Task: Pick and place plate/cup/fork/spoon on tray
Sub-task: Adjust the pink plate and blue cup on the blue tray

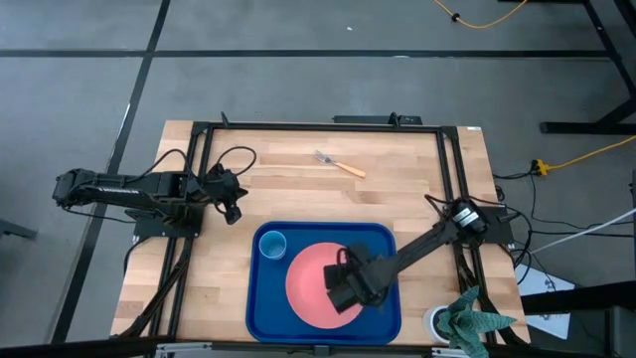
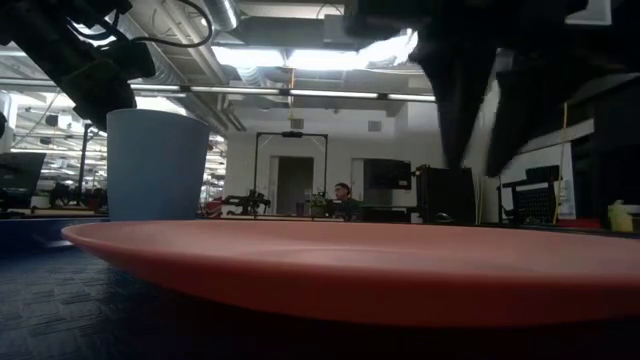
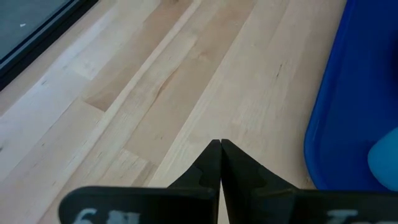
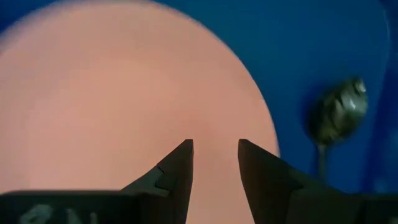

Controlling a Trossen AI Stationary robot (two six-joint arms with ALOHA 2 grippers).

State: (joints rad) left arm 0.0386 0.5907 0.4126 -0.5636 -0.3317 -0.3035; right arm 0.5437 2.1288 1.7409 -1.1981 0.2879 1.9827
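The tray [image 1: 260, 303] is crowded: the plate [image 1: 303, 278] fills its middle, the cup [image 1: 272, 244] stands in its far-left corner, and the spoon [image 4: 336, 118] lies just beside the plate's rim. The right gripper [image 1: 338, 288] hangs over the plate with jaws apart, covering it. The left gripper [image 1: 231, 204], shut, sits over bare table [image 1: 397, 194] left of the tray. The fork [image 1: 340, 164] lies alone on open wood near the far edge, well apart from everything. A white container with a green plant [image 1: 467, 320] occupies the near-right corner.

One tray [image 1: 260, 316], one plate [image 1: 306, 283], one cup [image 1: 272, 244], one fork [image 1: 339, 164], one spoon [image 4: 336, 118], one white container [image 1: 434, 320], one green plant [image 1: 475, 320]; two arms, each bearing one pincer.
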